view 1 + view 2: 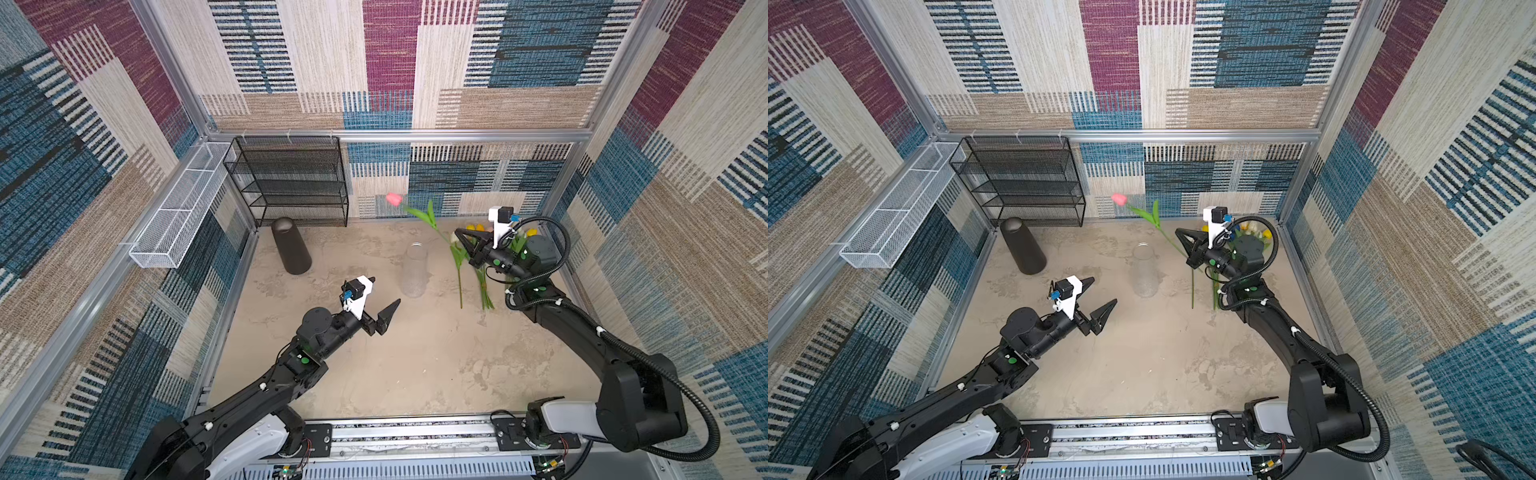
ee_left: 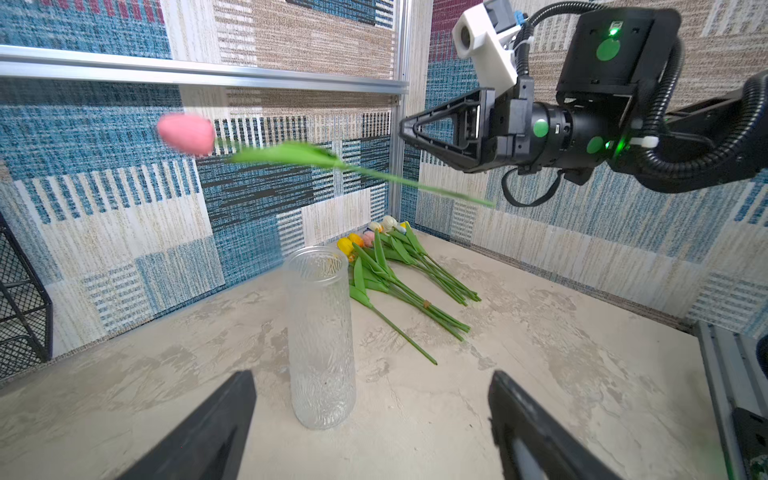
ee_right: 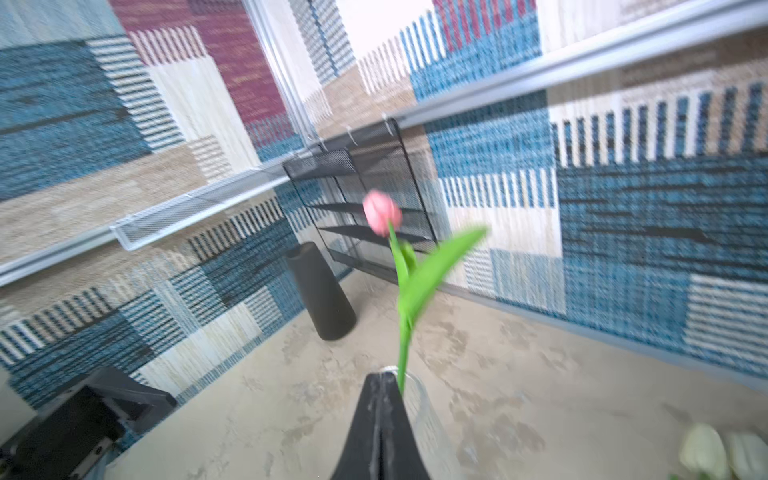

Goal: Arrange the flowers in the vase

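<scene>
right hand [image 1: 456, 230] clenched, grip unclear | pink tulip [image 1: 394, 198] aloft, stem by its fingertips [image 1: 462, 234] | left hand [image 1: 386, 289] released, near vase [image 1: 414, 270]

The vase [image 2: 320, 332] is showing clear glass, rippled all over. The counter [image 2: 540, 374] is reading as matt, mottled beige stone. The pink tulip [image 2: 187, 134] is looking like soft plastic, its leaf smooth, faintly glossy. The shelf [image 1: 291, 183] is showing black metal mesh. The walls [image 1: 104, 166] are wearing coarse woven cloth.
</scene>
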You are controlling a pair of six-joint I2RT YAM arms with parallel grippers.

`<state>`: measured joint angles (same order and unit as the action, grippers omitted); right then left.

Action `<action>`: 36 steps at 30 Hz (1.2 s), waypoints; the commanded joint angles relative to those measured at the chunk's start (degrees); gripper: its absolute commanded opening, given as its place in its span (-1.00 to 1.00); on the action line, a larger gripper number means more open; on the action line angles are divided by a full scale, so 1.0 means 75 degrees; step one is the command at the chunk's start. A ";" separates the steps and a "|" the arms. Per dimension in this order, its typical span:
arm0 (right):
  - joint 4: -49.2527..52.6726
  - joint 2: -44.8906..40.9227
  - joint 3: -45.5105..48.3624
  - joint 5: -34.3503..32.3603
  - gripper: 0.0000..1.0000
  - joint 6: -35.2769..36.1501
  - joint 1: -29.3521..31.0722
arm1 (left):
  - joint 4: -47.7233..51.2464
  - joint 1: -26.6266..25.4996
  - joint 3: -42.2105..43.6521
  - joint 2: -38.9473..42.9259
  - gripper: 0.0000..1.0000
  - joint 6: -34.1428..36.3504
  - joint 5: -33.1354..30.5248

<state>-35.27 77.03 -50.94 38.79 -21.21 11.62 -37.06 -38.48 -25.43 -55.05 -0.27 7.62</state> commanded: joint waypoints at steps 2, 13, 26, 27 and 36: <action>-0.1041 0.0267 -0.0236 0.0654 -1.00 -0.0500 0.0196 | 0.0079 0.0013 -0.0198 -0.0040 0.82 0.0132 0.0030; 0.3455 -0.0370 0.0008 -0.1246 -0.69 0.1611 0.0502 | 0.0735 0.0021 0.0178 0.0585 0.82 0.0315 -0.0370; 0.5985 0.3244 -0.3844 -0.2994 -0.02 0.2301 0.0103 | 0.0142 0.0416 0.0221 -0.0094 0.82 0.0108 -0.0508; 0.6450 0.3983 -0.4678 -0.2658 -0.02 0.2430 -0.0046 | 0.0183 0.0452 0.0176 -0.0134 0.82 0.0086 -0.0511; 1.0027 1.0604 -1.4203 -0.2623 -0.04 0.3798 -0.0140 | 0.1375 0.0676 -0.0087 -0.0091 0.82 -0.0038 -0.0631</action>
<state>27.68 146.58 -138.32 17.80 2.76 10.33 -29.21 -33.74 -25.41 -56.10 0.14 3.18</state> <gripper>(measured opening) 0.481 0.911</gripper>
